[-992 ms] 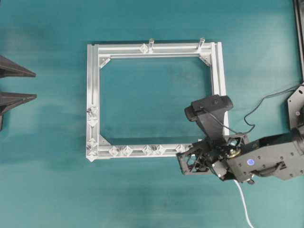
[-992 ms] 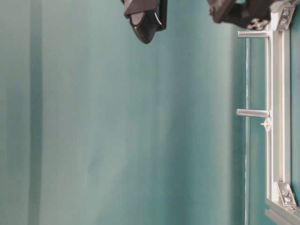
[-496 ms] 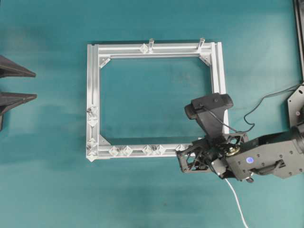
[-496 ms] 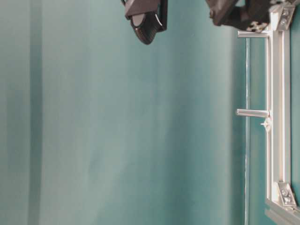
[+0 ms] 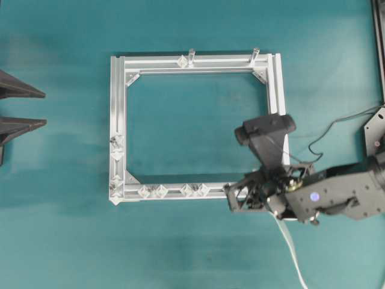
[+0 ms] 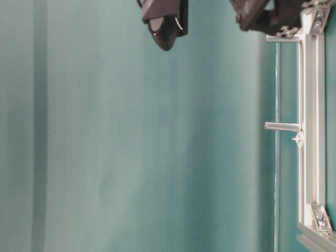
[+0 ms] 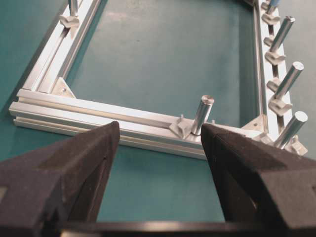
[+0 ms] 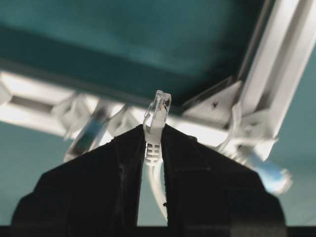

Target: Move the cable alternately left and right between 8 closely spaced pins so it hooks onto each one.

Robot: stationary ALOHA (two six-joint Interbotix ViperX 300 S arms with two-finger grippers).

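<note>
The cable [image 5: 291, 251] is a thin white cord trailing from my right gripper toward the table's front edge. My right gripper [image 5: 232, 198] is shut on its whitish plug [image 8: 157, 117], which sticks out past the fingertips. It hovers at the right end of the aluminium frame's near rail [image 5: 174, 194]. Several pins [image 5: 161, 191] stand along that rail, and others are hidden under the gripper. In the right wrist view the gripper [image 8: 154, 137] points at blurred pins [image 8: 89, 133] by the frame corner. My left gripper [image 5: 24, 107] stays open at the far left, and in its wrist view nothing is between its fingers [image 7: 94, 158].
Two taller round posts [image 5: 192, 56] stand on the frame's far rail. More pins [image 5: 115, 149] sit on the left rail. A dark grey camera wire [image 5: 337, 129] loops beside the right arm. The teal cloth [image 5: 192, 126] shows inside the frame.
My right gripper has moved a little toward the frame's far rail with the plug in it. The trailing cable has swung left. The left gripper has not moved.
</note>
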